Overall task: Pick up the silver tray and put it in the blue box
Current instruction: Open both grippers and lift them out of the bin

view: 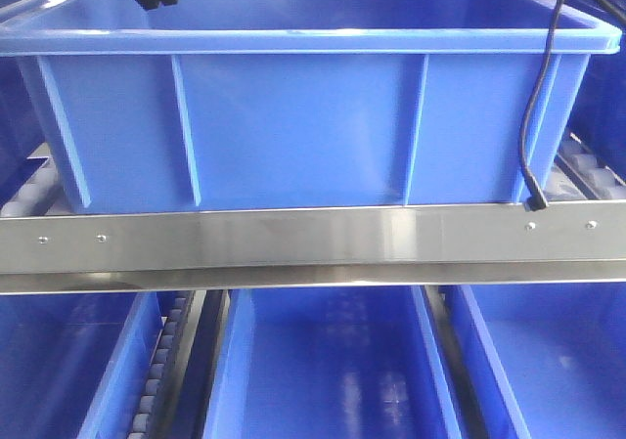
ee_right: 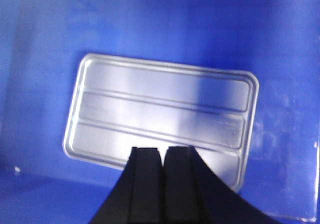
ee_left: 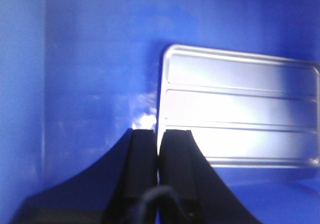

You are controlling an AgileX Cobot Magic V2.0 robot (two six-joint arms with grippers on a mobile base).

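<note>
Tray (ee_right: 160,116) seen propped against box's inner wall, just beyond right gripper (ee_right: 162,156), beside left gripper (ee_left: 159,139). Both grippers noted closed, nothing held. Risk judged: cable (view: 536,116) hanging in front of rim could be snagged on withdrawal. Steel rail (view: 313,239) noted below box; neighbouring crate (view: 323,361) underneath.

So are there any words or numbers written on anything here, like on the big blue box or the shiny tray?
None can be read.
Bright-blue plastic crate: plain ribbed walls, no label showing.
Shallow silver metal tray: only embossed ridges, no writing.
Flat steel rail: just small screws, no markings.
Both wrist views are blurry, so tiny print could be missed.
</note>
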